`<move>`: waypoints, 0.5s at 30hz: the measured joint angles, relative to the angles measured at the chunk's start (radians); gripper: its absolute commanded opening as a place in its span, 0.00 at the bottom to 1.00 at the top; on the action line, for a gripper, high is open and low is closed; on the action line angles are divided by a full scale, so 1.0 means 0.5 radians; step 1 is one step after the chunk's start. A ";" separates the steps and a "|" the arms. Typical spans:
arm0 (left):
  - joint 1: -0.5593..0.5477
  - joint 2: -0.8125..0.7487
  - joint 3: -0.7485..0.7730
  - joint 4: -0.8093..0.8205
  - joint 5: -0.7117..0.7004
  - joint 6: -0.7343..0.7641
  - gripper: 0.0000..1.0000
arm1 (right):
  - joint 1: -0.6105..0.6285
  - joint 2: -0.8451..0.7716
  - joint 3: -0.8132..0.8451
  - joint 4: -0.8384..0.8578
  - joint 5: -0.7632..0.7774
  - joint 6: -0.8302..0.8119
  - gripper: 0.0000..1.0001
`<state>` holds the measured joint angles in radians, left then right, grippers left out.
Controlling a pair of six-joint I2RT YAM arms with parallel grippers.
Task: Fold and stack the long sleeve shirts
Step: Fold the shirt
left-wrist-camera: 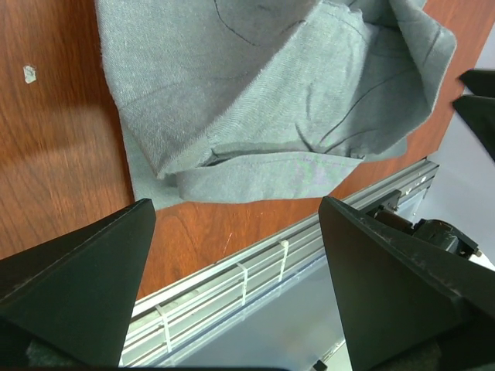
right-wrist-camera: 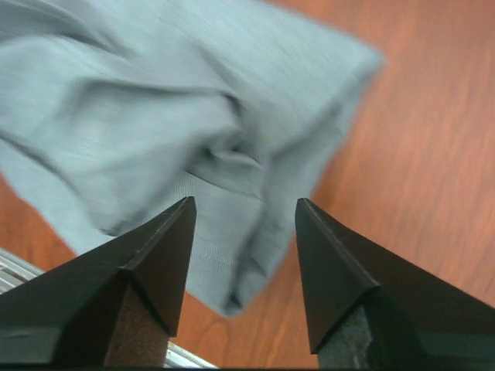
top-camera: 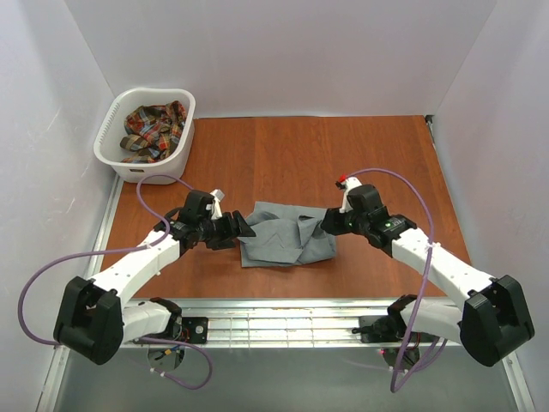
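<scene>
A plain grey long sleeve shirt [top-camera: 286, 233] lies bunched and partly folded on the wooden table near its front edge. My left gripper [top-camera: 242, 227] hovers at the shirt's left end with its jaws wide open and empty; the left wrist view shows the grey cloth [left-wrist-camera: 263, 100] ahead of the left gripper [left-wrist-camera: 236, 202]. At the shirt's right end my right gripper [top-camera: 327, 221] is open too. In the right wrist view the grey shirt [right-wrist-camera: 155, 116] lies beneath the right gripper [right-wrist-camera: 244, 201], not pinched. A plaid shirt [top-camera: 154, 130] sits crumpled in the basket.
The white laundry basket [top-camera: 110, 120] stands at the back left corner. A metal rail [top-camera: 274, 313] runs along the table's near edge, close in front of the grey shirt. White walls close in both sides and the back. Purple cables loop off both arms.
</scene>
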<state>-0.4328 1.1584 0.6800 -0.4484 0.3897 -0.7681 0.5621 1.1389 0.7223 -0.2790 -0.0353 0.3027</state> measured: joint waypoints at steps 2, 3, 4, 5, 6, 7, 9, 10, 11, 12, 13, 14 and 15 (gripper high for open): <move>-0.007 0.024 0.002 0.012 -0.014 -0.003 0.77 | -0.081 -0.005 -0.102 -0.027 -0.043 0.056 0.39; -0.008 0.038 0.005 0.019 -0.019 -0.003 0.77 | -0.105 -0.005 -0.152 -0.034 -0.069 0.090 0.38; -0.009 0.055 0.008 0.026 -0.021 -0.002 0.76 | -0.116 -0.005 -0.197 -0.043 -0.101 0.123 0.35; -0.011 0.072 0.008 0.034 -0.025 -0.002 0.75 | -0.117 -0.005 -0.236 -0.049 -0.131 0.156 0.35; -0.016 0.092 0.009 0.036 -0.031 -0.004 0.74 | -0.116 -0.005 -0.287 -0.038 -0.172 0.190 0.35; -0.018 0.111 0.011 0.038 -0.032 -0.006 0.73 | -0.117 -0.005 -0.333 -0.028 -0.214 0.222 0.31; -0.031 0.152 0.021 0.047 -0.037 -0.008 0.71 | -0.120 -0.006 -0.427 0.005 -0.287 0.273 0.23; -0.035 0.169 0.031 0.047 -0.040 -0.009 0.70 | -0.127 -0.006 -0.472 0.017 -0.317 0.298 0.20; -0.043 0.186 0.044 0.048 -0.041 -0.009 0.69 | -0.141 -0.007 -0.517 0.025 -0.345 0.324 0.20; -0.047 0.199 0.055 0.051 -0.045 -0.011 0.69 | -0.163 -0.011 -0.555 0.027 -0.365 0.347 0.18; -0.053 0.210 0.066 0.055 -0.047 -0.012 0.69 | -0.188 -0.016 -0.587 0.031 -0.385 0.364 0.18; -0.056 0.217 0.074 0.057 -0.048 -0.014 0.68 | -0.221 -0.031 -0.620 0.036 -0.417 0.386 0.18; -0.060 0.224 0.082 0.063 -0.049 -0.016 0.68 | -0.264 -0.056 -0.633 0.034 -0.429 0.395 0.19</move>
<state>-0.4629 1.2705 0.7212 -0.4168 0.3653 -0.7761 0.4301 1.1110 0.4057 -0.2623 -0.2497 0.5003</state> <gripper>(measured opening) 0.686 0.180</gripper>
